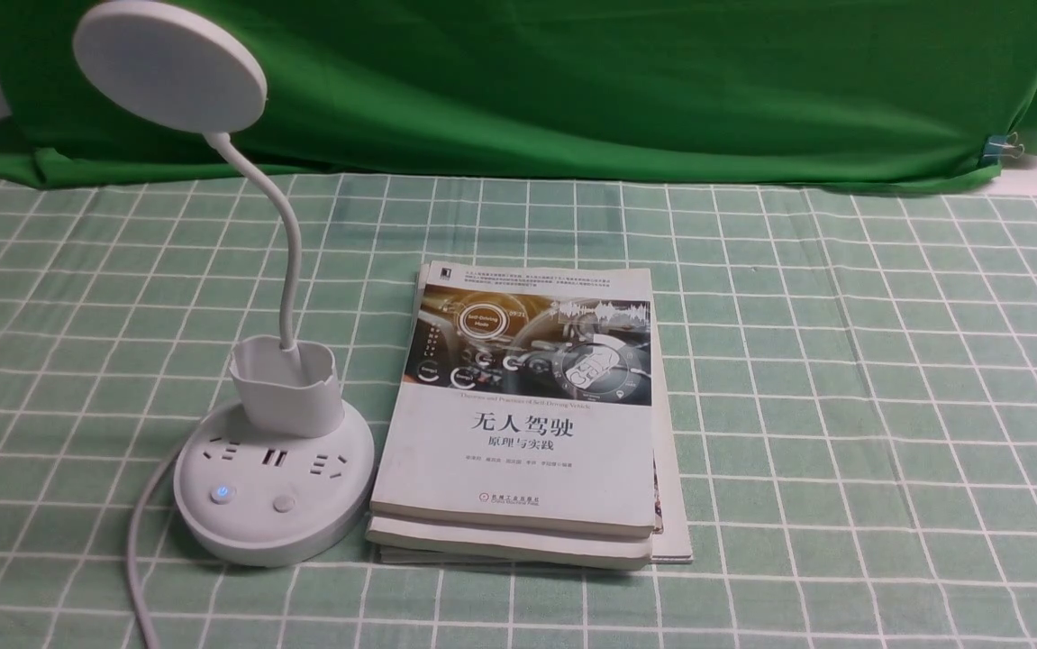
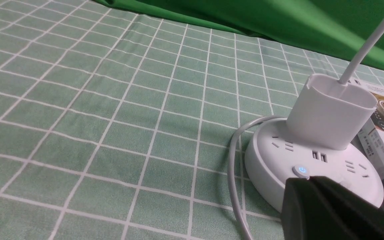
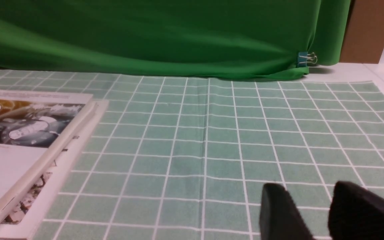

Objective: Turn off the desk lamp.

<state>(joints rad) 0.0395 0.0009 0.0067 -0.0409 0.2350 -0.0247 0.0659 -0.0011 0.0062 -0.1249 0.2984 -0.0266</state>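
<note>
Green checked cloth (image 1: 842, 361) under upright desk lamp (image 1: 273, 487), disc head facing forward; right jaws spread, left jaws' state unclear

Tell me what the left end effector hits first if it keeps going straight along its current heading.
Most likely the desk lamp: the left end effector points at the round base, its tip right by the blue-lit button. Depth is unclear, so whether it lands on that button or beside it I can't tell.
</note>
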